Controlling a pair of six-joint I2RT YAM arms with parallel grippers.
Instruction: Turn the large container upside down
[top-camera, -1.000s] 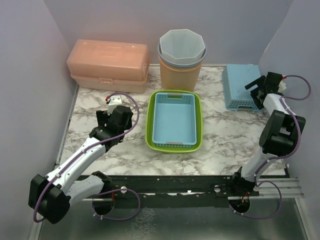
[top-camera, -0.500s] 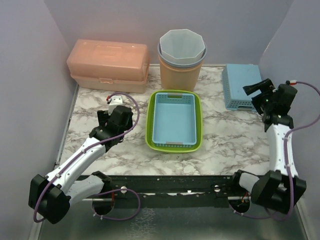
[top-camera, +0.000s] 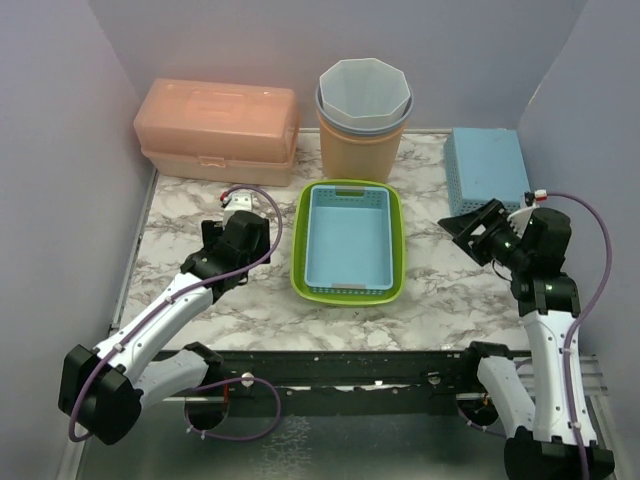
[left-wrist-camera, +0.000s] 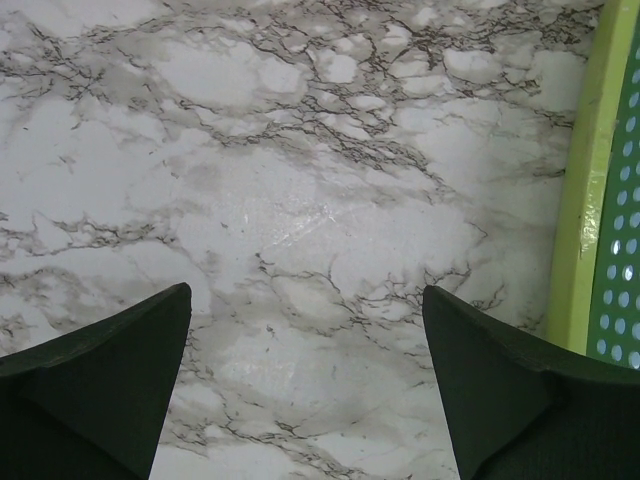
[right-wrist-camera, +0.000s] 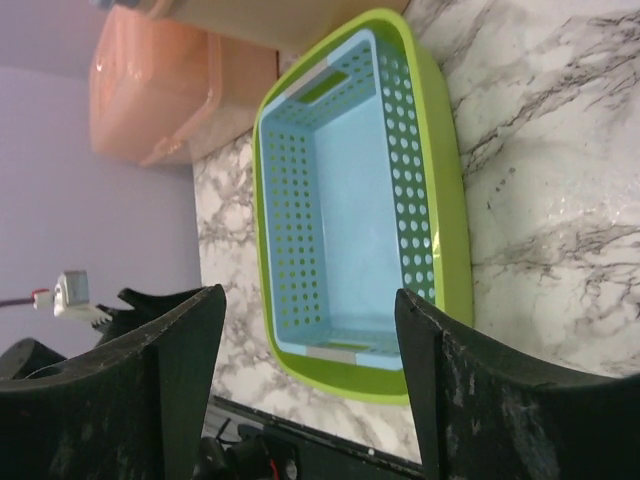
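Marble table (top-camera: 180, 225): green basket (top-camera: 350, 185) (blue basket (top-camera: 347, 235) nested inside); left claw (left-wrist-camera: 305, 291), right claw (right-wrist-camera: 309, 293) released

Bright even light, soft shadows, faint glare on marble table (left-wrist-camera: 300, 215), left wrist-cam fingers (left-wrist-camera: 90, 390) dark, pics sharp overall.

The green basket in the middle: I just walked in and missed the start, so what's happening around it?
Nothing is gripped yet. The green basket sits upright with a blue basket nested inside it. The left gripper hovers open over the table, just left of the green rim. The right gripper, open and empty, points at the basket from its right side.
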